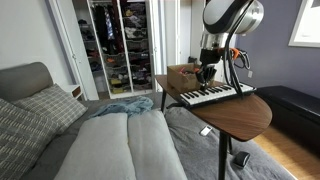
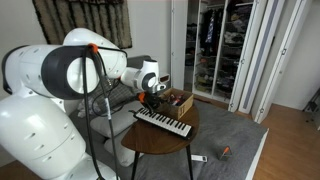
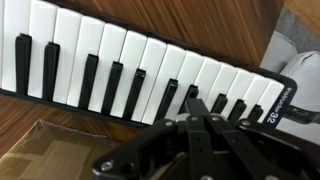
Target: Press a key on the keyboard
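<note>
The keyboard [image 1: 212, 95] is a slim piano-style one with white and black keys, lying on the round wooden table [image 1: 245, 112]. It also shows in an exterior view [image 2: 163, 123] and fills the wrist view [image 3: 130, 65]. My gripper [image 1: 207, 74] hangs low over the keyboard's back edge, next to the cardboard box. In the wrist view my gripper [image 3: 188, 118] has its fingers pressed together, tips at the dark strip and black keys. I cannot tell whether the tips touch a key.
A brown cardboard box [image 1: 183, 75] stands on the table behind the keyboard, also in an exterior view [image 2: 180, 101] and the wrist view [image 3: 50, 150]. A grey sofa [image 1: 110, 140] lies beside the table. An open wardrobe [image 1: 120, 45] stands behind.
</note>
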Robot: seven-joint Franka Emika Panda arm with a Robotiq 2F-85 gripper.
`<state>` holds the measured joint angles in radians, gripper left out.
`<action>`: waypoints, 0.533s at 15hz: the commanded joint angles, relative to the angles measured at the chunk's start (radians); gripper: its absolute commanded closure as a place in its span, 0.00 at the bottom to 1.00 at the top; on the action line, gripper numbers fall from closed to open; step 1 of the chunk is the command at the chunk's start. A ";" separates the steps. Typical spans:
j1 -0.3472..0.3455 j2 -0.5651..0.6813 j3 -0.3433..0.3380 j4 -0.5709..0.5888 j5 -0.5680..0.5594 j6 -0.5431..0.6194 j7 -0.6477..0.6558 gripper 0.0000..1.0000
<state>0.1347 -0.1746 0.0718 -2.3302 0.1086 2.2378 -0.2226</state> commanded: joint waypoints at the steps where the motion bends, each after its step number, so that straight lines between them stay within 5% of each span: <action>1: 0.007 0.000 0.011 -0.013 0.034 0.028 0.014 1.00; 8: 0.005 0.013 0.016 -0.010 0.024 0.026 0.013 1.00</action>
<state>0.1349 -0.1682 0.0818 -2.3303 0.1165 2.2386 -0.2216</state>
